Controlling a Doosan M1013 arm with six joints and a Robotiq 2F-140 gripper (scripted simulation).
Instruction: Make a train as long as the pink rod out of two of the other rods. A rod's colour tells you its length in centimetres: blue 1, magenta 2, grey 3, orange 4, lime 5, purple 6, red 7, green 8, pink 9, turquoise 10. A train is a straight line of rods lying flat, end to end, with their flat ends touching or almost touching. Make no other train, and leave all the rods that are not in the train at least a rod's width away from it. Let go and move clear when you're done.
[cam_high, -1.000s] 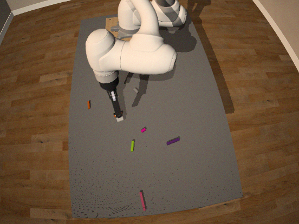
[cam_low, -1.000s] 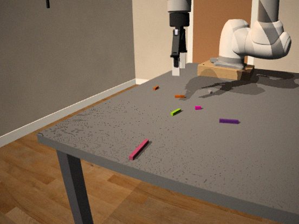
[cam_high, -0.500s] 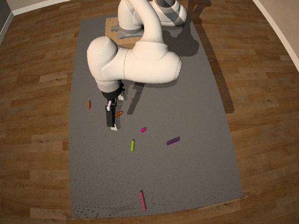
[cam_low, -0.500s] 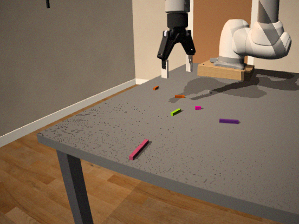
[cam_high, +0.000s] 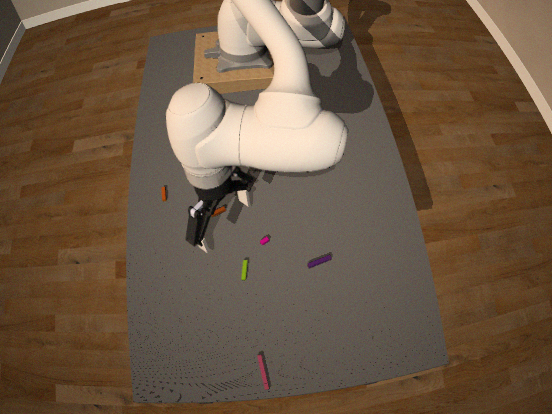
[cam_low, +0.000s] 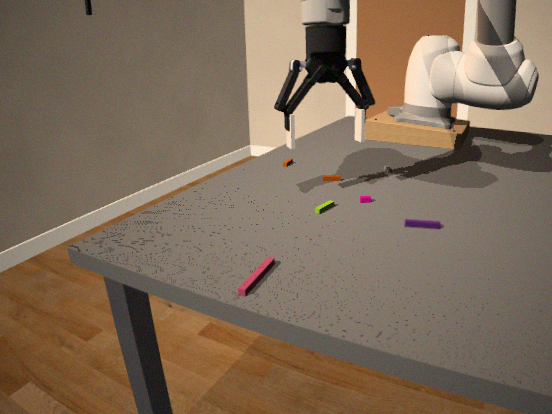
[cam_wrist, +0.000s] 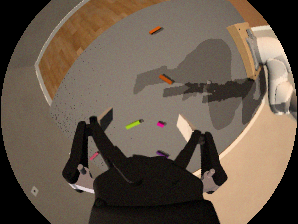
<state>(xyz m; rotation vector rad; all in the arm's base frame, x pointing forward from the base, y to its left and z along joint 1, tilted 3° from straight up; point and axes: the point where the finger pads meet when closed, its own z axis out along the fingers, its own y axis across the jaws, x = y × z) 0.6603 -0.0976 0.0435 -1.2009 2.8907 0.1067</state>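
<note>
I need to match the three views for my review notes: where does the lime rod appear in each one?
Top: the lime rod lies just below centre, below-left of the magenta rod.
Exterior: the lime rod lies mid-table, left of the magenta rod.
Wrist: the lime rod shows between the open gripper's fingers, left of the magenta rod.
Shared landmark: the magenta rod.

A grey table (cam_low: 165, 280) fills most of the exterior view, with one grey leg (cam_low: 137, 340) visible at lower left. Wooden plank floor (cam_high: 60, 200) surrounds it. A white skirting board (cam_low: 115, 207) runs along the grey wall (cam_low: 120, 90) at left. A small dark object (cam_low: 88, 7), possibly a fixture, hangs at upper left.
</note>
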